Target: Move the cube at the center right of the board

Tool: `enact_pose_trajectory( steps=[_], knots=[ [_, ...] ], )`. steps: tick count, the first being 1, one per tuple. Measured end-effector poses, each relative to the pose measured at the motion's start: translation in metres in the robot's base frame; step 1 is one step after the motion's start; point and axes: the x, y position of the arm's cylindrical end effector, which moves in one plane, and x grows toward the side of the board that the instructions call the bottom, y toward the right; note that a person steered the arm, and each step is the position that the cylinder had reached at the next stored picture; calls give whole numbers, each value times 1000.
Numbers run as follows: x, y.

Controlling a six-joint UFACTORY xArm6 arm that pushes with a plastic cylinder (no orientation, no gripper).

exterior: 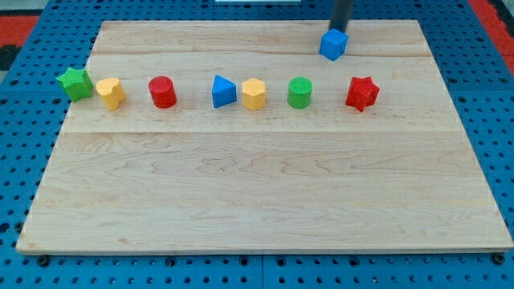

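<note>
A blue cube (333, 44) sits near the board's top edge, right of centre. My dark rod comes down from the view's top, and my tip (339, 29) is right behind the cube's upper edge, touching or nearly touching it. Below, a row of blocks runs across the board: a green star (75, 83), a yellow heart-shaped block (111, 92), a red cylinder (162, 91), a blue triangular block (223, 91), a yellow hexagonal block (254, 94), a green cylinder (299, 92) and a red star (361, 93).
The wooden board (257, 193) lies on a blue perforated table (24, 160). The green star sits at the board's left edge. Red mat shows at the view's top corners (20, 16).
</note>
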Motion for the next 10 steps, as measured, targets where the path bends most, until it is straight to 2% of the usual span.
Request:
enact_pose_trajectory(
  steps=[1,2,3,4,5,6,8,9,10],
  knots=[
    [17,-3],
    [31,-35],
    [53,4],
    [78,80],
    [86,69],
    [43,33],
    [65,40],
    [87,14],
    [114,59]
  ],
)
